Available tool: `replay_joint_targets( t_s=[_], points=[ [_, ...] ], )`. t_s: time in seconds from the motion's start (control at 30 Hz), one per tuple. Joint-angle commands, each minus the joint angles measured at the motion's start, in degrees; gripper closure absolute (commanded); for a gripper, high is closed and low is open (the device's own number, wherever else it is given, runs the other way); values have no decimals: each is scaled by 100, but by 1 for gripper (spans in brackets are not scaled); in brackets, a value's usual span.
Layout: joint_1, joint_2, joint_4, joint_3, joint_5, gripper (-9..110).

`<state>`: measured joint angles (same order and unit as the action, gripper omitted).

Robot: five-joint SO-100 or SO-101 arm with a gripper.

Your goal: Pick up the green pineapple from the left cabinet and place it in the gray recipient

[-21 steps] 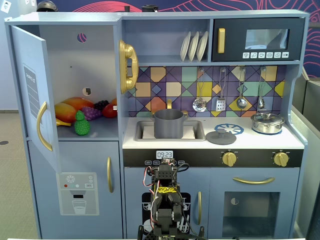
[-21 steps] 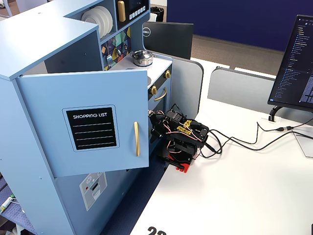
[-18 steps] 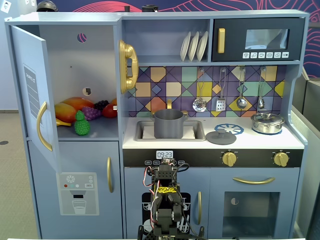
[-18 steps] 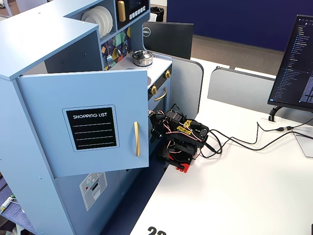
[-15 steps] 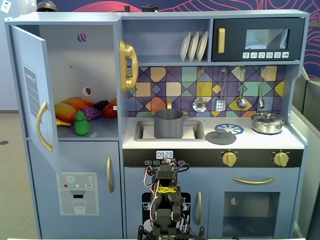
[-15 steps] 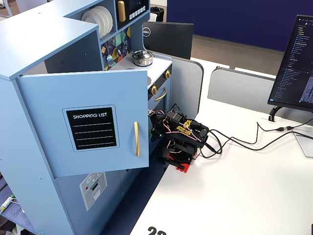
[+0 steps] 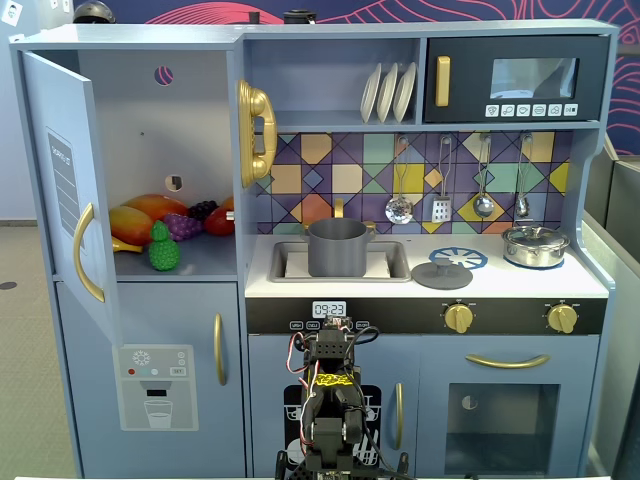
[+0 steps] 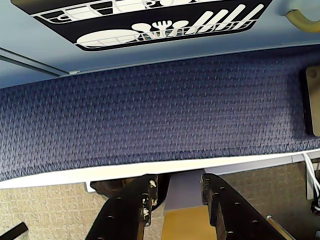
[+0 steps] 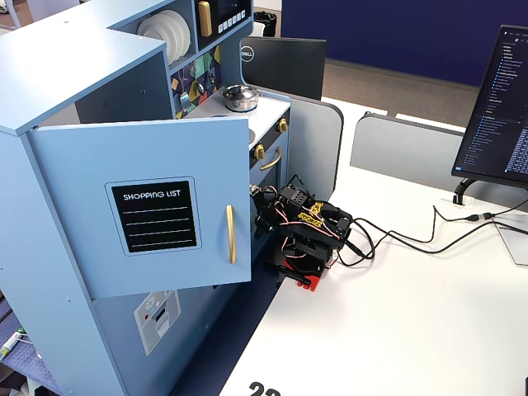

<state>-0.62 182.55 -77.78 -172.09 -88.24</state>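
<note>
The green pineapple (image 7: 163, 248) stands upright at the front of the shelf in the left cabinet (image 7: 190, 120), whose door (image 7: 65, 190) is swung wide open. The gray recipient (image 7: 337, 247) sits in the sink at the middle of the counter. My arm (image 7: 331, 400) is folded low in front of the kitchen's lower doors, far below both. It also shows in a fixed view (image 9: 305, 235) at the edge of the white table. In the wrist view my gripper (image 8: 178, 182) points down at the blue carpet, jaws apart with nothing between them. The open door (image 9: 157, 219) hides the pineapple from the side.
A mango (image 7: 132, 225), purple grapes (image 7: 184, 224) and a red fruit (image 7: 221, 221) lie behind the pineapple. A flat gray lid (image 7: 441, 274) and a silver lidded pot (image 7: 535, 245) sit on the counter. A gold phone (image 7: 255, 130) hangs beside the cabinet. A monitor (image 9: 495, 99) and cables (image 9: 412, 239) are on the table.
</note>
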Motion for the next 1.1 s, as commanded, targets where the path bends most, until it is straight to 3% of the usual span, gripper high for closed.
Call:
replay_joint_targets(
  t_s=[0.0, 0.17, 0.3, 0.43, 0.67, 0.87, 1.07],
  points=[
    [-44, -44, -993, 18, 167, 101],
    [53, -44, -976, 18, 132, 101],
    [1274, -62, -185, 360, 984, 97],
    [2848, -70, 1617, 1283, 1441, 98],
    [5045, -914, 4922, 2663, 193, 99],
    [4975, -2083, 6354, 3516, 519, 79],
    [4781, -2795, 7444, 3674, 158, 70]
  ],
)
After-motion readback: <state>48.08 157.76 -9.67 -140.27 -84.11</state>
